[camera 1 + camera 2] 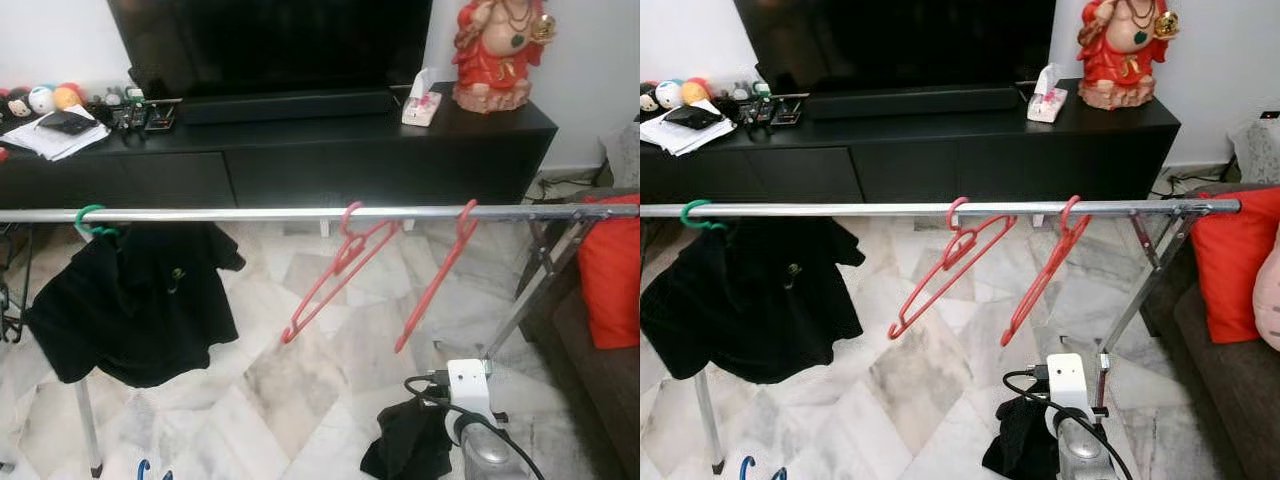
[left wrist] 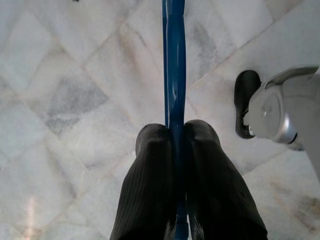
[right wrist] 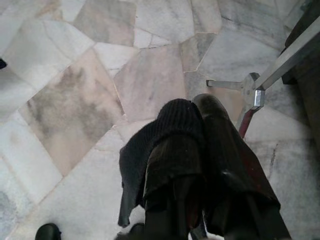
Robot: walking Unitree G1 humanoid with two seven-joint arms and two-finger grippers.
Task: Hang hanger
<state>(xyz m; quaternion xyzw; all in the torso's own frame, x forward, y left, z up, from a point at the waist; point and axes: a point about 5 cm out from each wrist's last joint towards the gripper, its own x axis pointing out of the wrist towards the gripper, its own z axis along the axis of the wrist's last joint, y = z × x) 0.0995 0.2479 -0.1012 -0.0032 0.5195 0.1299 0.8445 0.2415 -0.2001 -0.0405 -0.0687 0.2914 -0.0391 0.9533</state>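
Observation:
A silver clothes rail (image 1: pixel 260 214) runs across in front of me. Two empty red hangers (image 1: pixel 345 258) (image 1: pixel 440 268) hang on its right half. At its left end a green hanger (image 1: pixel 90 218) carries a black shirt (image 1: pixel 135 300). My left gripper (image 2: pixel 175 131) is shut on a blue hanger (image 2: pixel 172 60), low over the marble floor; the hanger's blue tips (image 1: pixel 142 468) show at the bottom of the left eye view. My right gripper (image 3: pixel 197 107) is shut on a black cloth (image 3: pixel 135 160), which hangs below the rail near the right arm (image 1: pixel 470 395).
The rack's angled right leg (image 1: pixel 530 300) stands close to my right arm, and its left leg (image 1: pixel 88 425) stands at the lower left. A brown sofa with a red cushion (image 1: pixel 610 280) is at the right. Behind the rail stands a black TV console (image 1: pixel 300 150) bearing a red statue (image 1: pixel 495 50).

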